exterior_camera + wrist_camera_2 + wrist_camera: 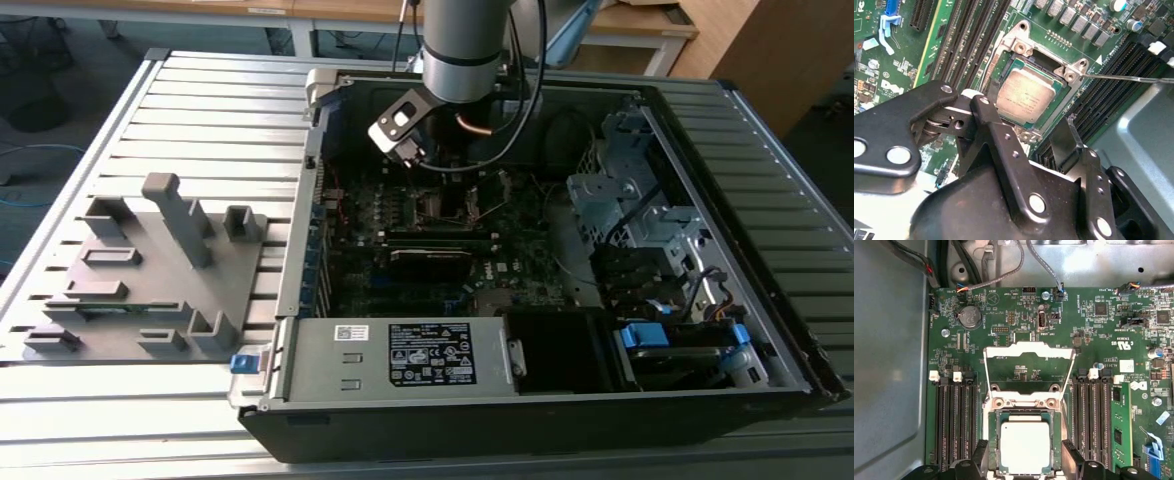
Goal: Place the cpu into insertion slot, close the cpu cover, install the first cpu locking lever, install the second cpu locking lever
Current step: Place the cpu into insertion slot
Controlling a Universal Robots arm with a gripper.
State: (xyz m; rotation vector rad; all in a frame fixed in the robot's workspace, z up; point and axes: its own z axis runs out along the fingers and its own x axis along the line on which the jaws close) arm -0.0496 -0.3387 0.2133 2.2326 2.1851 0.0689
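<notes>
Landmark: the socket (1024, 413), set in the green motherboard (1104, 330), was taken as the reference for every place below.
Cpu: the cpu (1024, 447) was seen lying flat inside the socket, its dull grey top facing up and its edges square with the socket's.
Cpu cover: the cpu cover (1029, 344) was found swung up on its hinge at one edge of the socket, so the cpu was uncovered.
Gripper: the gripper (1025, 465) was held just above the socket with its jaws spread wide. One of the fingers (979, 462) was placed at each of two opposite sides of the socket, and nothing was gripped between them.
Rod: a thin silvery rod (1129, 78) was seen running outward from one corner of the socket.
Memory slots: black memory slots (954, 425) were ranged along two opposite sides of the socket.
Case: the socket was enclosed by an open computer case (534, 430); a white-labelled power box (400, 355) was seated well apart from the socket.
Fixture: a grey fixture (147, 270) was laid outside the case, to the exterior view's left of the socket.
</notes>
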